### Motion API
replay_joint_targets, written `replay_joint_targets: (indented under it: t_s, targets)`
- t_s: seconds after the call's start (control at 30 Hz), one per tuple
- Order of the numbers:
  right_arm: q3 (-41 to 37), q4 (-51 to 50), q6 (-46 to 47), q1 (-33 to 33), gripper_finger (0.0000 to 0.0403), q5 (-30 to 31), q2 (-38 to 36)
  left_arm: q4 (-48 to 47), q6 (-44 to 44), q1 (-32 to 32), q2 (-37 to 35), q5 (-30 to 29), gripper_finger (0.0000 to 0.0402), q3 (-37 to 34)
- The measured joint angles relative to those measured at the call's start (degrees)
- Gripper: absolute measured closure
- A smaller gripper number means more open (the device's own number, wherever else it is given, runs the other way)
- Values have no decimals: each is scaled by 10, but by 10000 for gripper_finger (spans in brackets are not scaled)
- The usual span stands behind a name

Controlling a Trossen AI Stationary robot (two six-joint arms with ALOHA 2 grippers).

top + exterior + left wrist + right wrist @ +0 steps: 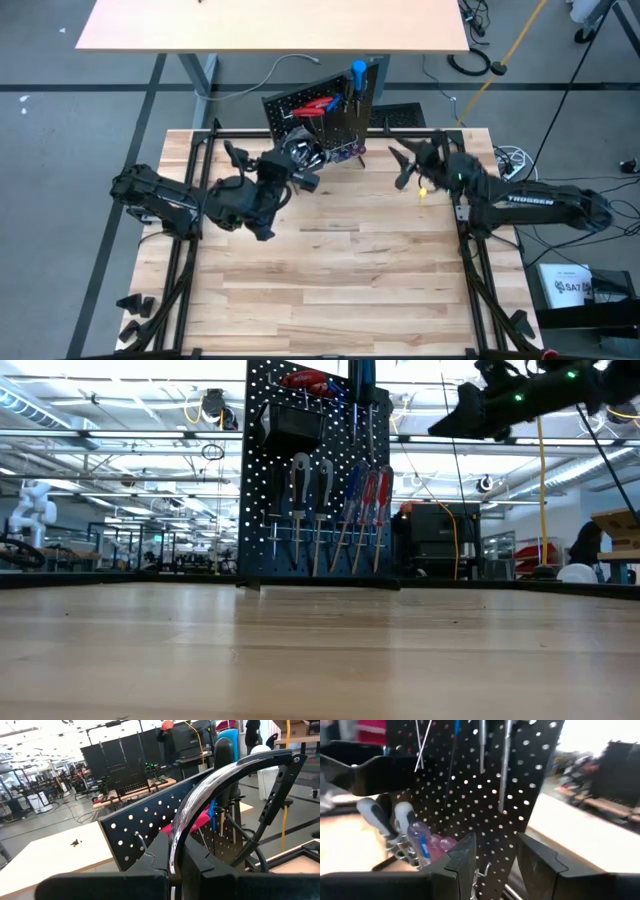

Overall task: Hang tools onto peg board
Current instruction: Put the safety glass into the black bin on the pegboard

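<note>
a: peg board stands upright at the far edge of the worktop. low view shows a row of screwdrivers hanging on its lower hooks, white, blue and red handles, with red-handled pliers and a small black bin higher up.

b: so most of it is hung?

a: looks that way. no loose tools lie on the worktop in the high or low views. a small yellow speck sits near the right arm; cannot tell what it is.

b: left gripper?

a: left gripper is just in front of the board's left part, jaws closed on a curved silvery metal piece. in the left wrist view the piece arcs up from between the fingers, close to a bare hook on the board.

b: right one?

a: right gripper hovers near the board's right side, above the worktop. its jaws stand partly apart with nothing between them; the board's holes show through the gap in its wrist view.

b: what's left, then?

a: my judgement: the metal piece is the last or nearly last item, held but not yet on a hook.
</note>
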Motion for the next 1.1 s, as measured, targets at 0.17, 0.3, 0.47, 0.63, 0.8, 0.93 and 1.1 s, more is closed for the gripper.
replay_joint_targets:
  t_s: [0.17, 0.3, 0.47, 0.63, 0.8, 0.93, 1.1]
  targets:
    - [89, -103, 6, -135, 275, -227, 34, 0, 7, -12, 0, 0, 385, 0]
    - [105, -79, 47, -277, 275, -366, 80, -3, 21, -29, -7, 0, 385, 0]
    - [105, 89, 100, -420, 287, -682, 207, -46, 29, -39, -32, 0, 385, 0]
    - [158, 190, 98, -460, 303, -846, 342, -100, -1, -19, -69, 1, 385, -16]
    - [284, 139, 91, -476, 304, -925, 460, -110, -33, -12, -108, 0, 385, -56]
    - [371, 54, 69, -486, 305, -971, 526, -110, -46, -15, -125, 0, 385, -80]
    - [414, 9, 35, -490, 305, -1045, 564, -111, -46, -24, -129, 0, 385, -86]
